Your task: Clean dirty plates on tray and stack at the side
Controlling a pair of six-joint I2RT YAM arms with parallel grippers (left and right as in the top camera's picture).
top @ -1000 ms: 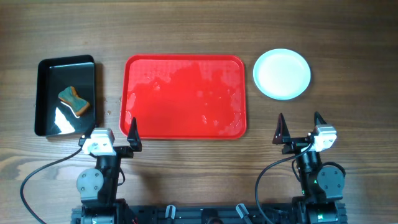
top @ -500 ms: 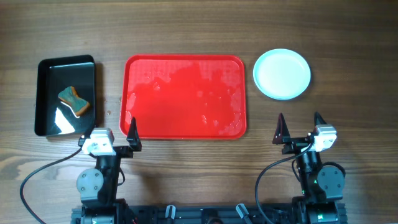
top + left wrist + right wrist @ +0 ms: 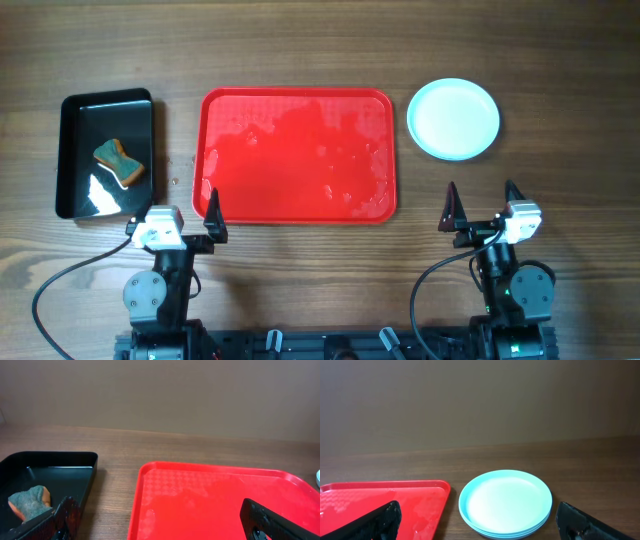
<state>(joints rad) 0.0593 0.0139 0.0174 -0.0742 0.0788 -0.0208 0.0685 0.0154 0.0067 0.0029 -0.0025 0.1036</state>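
Plates [image 3: 453, 119] lie farthest off. Nearest me are two hands: the left hand [image 3: 182, 215] and the right hand [image 3: 481, 195] both hang spread wide, gripping nothing. Beyond them on the worktop [image 3: 300, 40] lie one wet-looking red tray [image 3: 300, 100] and, at its left, one black tray [image 3: 70, 110] holding one sponge [image 3: 119, 163]. The plates form one stack just right of the red tray's far corner.

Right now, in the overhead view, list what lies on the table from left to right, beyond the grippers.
black tray, with a sponge in it → red tray → stack of pale blue plates
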